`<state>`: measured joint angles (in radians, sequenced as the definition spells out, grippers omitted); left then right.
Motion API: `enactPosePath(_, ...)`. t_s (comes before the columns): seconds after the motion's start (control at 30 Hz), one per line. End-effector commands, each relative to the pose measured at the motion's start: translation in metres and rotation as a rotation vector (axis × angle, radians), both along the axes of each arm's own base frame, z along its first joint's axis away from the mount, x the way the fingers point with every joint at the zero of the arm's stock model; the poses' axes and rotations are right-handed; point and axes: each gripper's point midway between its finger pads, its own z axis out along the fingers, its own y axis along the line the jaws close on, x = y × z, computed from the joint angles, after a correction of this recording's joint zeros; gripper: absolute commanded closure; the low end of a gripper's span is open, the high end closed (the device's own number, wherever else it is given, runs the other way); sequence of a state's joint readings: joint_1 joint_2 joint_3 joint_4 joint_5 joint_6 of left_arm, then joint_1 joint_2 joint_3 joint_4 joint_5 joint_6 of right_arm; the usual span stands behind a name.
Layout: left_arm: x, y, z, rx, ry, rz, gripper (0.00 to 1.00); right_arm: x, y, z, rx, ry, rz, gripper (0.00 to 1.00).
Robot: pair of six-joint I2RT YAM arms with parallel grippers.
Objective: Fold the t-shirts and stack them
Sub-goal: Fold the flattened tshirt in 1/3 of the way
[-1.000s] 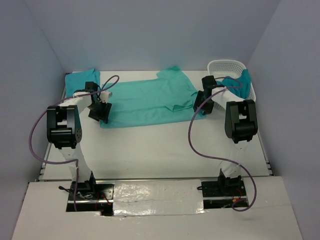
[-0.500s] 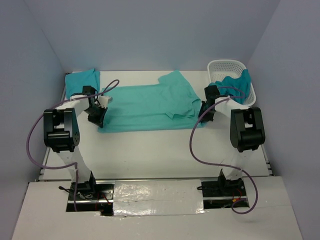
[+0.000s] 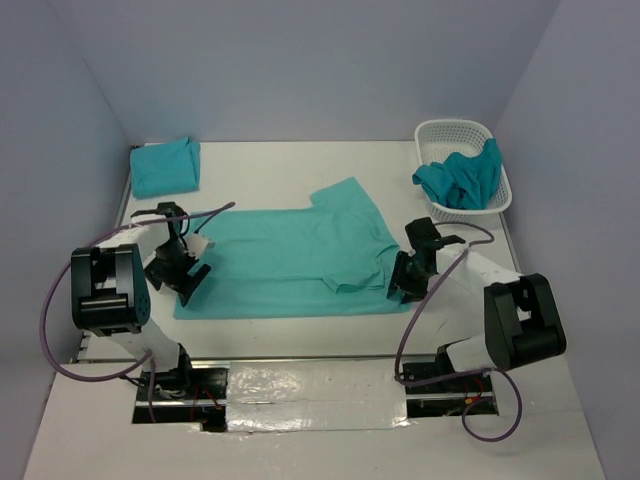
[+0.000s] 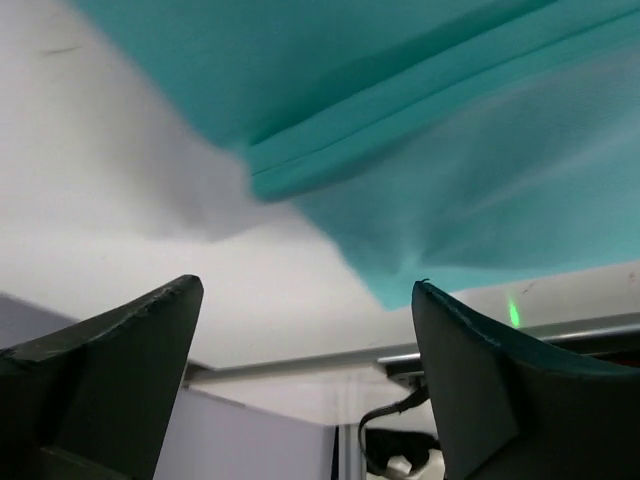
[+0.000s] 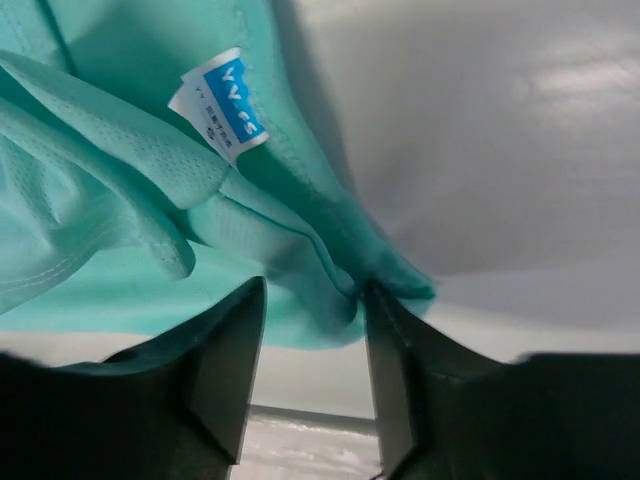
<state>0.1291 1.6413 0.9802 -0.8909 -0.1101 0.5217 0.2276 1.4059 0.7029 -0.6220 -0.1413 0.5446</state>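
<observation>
1. Bases of both arms sit at the bottom edge of the top view, with purple cables (image 3: 60, 330) looping up from them.
2. Low left, the left gripper (image 3: 186, 276) hangs at the lower left corner of the spread t-shirt (image 3: 290, 265). In its wrist view the left gripper (image 4: 305, 290) has its dark fingers (image 4: 120, 370) wide apart with nothing between them. The shirt corner (image 4: 450, 150) lies just beyond the tips, on the white table (image 4: 120, 170).
3. Low right, the right gripper (image 3: 405, 282) is down at the shirt's lower right corner, just beside the sleeve.
4. Its wrist view shows the right gripper (image 5: 312, 290) with jaws part-way apart and table visible through the gap. The folded hem of the shirt (image 5: 100, 200) reaches the tips but is not pinched (as far as the view shows). A small blue and white label (image 5: 220, 105) lies on the cloth further up.
5. The spread t-shirt fills the middle of the frame, lying flat on the table (image 3: 290, 165), one sleeve pointing to the upper middle.
6. Upper left, a folded t-shirt (image 3: 165, 165) rests at the table's far corner, well apart from the spread one.
7. Upper right, a white lattice basket (image 3: 455, 127) holds bunched t-shirts (image 3: 460, 180), darker teal, reaching its left rim.
</observation>
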Motion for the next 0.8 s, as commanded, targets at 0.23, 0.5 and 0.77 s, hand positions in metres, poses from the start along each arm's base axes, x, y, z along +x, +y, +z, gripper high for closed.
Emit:
enactPosePath(0.23, 0.163, -0.073, 0.205, -0.178, -0.737, -0.210, 0.18, 0.054, -0.024, 0.107, -0.147, -0.299, 0.046, 0.49)
enactPosePath(0.5, 0.054, -0.308, 0.164, -0.602, -0.613, -1.121, 0.72, 0.068, 0.038, 0.092, 0.180, -0.323, 0.195, 0.67)
enactPosePath(0.77, -0.001, -0.403, 0.123, -0.851, -0.927, -1.718, 0.70, 0.078, 0.051, 0.073, 0.247, -0.280, 0.216, 0.59)
